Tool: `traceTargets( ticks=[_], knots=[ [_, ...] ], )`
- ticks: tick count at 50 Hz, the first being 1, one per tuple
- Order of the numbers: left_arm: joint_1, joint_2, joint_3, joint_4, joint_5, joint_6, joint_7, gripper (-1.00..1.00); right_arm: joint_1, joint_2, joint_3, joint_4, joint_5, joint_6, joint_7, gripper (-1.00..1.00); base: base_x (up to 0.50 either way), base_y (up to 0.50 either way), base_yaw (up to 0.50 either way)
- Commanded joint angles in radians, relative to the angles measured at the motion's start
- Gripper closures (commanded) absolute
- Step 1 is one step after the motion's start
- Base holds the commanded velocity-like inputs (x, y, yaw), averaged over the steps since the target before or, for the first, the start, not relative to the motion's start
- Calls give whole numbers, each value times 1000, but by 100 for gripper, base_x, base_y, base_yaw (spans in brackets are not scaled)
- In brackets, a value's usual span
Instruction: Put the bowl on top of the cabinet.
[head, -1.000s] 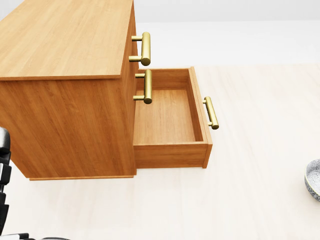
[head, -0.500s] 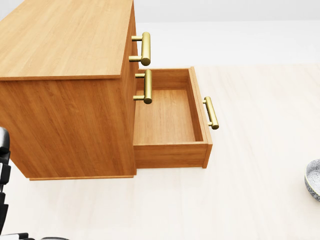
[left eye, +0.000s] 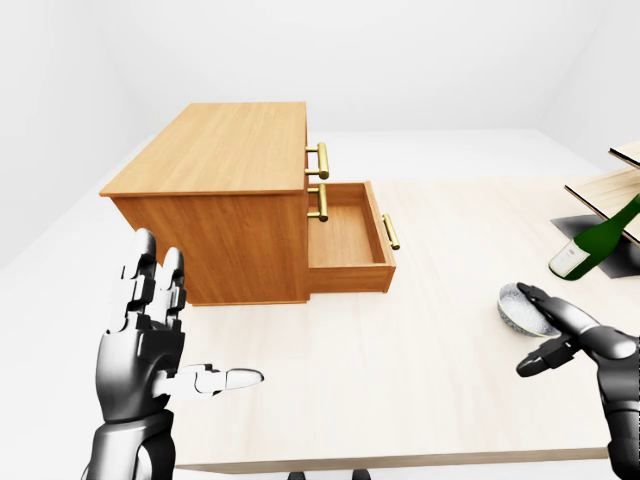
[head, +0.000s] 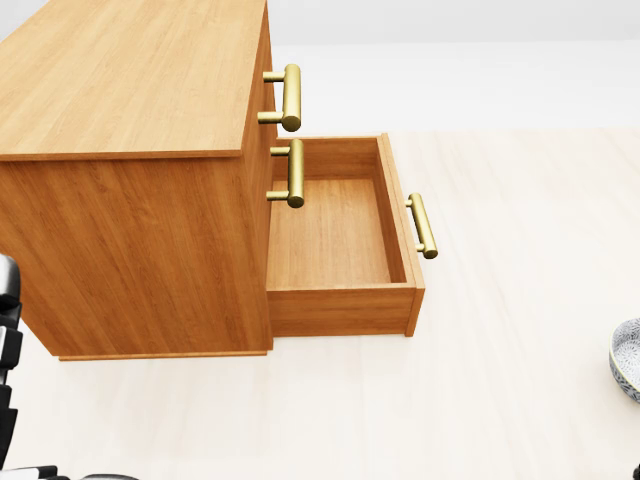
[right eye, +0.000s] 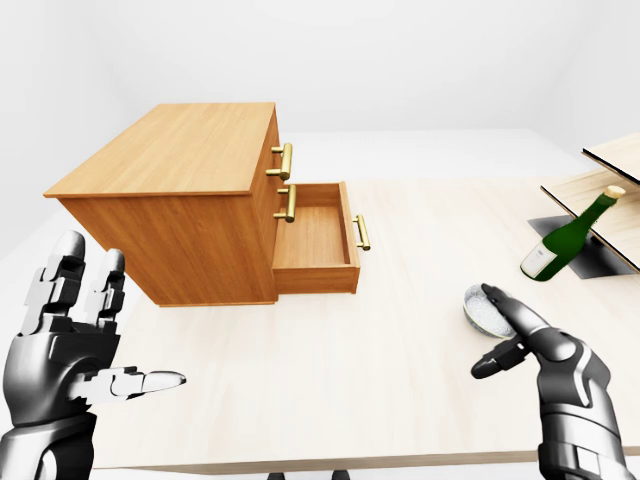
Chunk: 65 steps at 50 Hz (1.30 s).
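Bowl (right eye: 486, 313) is resting at the fingertips of my right hand (right eye: 542, 350), which is hanging open, grasping nothing. I am judging this the reach; next comes clasping its rim, then carrying leftward onto the cabinet (right eye: 170, 150).

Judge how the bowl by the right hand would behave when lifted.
The bowl looks rigid and glazed: probably stiff, perhaps slippery and breakable. Shallow and wide, it should sit steady rather than roll. With the right hand at one side only, it may tilt when lifted.
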<state>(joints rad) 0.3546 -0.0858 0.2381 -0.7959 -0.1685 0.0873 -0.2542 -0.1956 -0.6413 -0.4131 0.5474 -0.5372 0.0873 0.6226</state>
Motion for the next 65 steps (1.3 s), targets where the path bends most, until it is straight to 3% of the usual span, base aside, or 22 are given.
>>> traceTargets(
  ticks=[1,23,24,25,26,27,56,65],
  knots=[
    [-2,0,0,-1,0,0,1,-100,-18,1,25,72,28,0,-41,-100,0,0,0],
    [5,1,-7,3,5,0,4,-100,-19,-5,64,207,80,0,-103,-100,0,0,0],
    [6,0,-8,6,6,0,3,-100,-21,-5,66,213,81,0,-106,-91,0,0,0],
    [5,0,-8,7,6,0,3,-100,-20,-6,67,213,83,0,-104,-54,0,0,0],
    [6,0,-9,7,7,0,2,-100,-18,-5,69,209,84,0,-102,31,0,0,0],
    [7,-1,-11,8,8,0,2,-100,-13,-3,69,200,84,0,-102,100,0,0,0],
    [9,1,-16,7,12,0,6,-100,31,25,44,99,64,0,-74,100,0,0,0],
    [10,1,-20,13,16,0,8,-100,41,23,27,-159,-26,0,50,100,0,0,0]
  ],
)
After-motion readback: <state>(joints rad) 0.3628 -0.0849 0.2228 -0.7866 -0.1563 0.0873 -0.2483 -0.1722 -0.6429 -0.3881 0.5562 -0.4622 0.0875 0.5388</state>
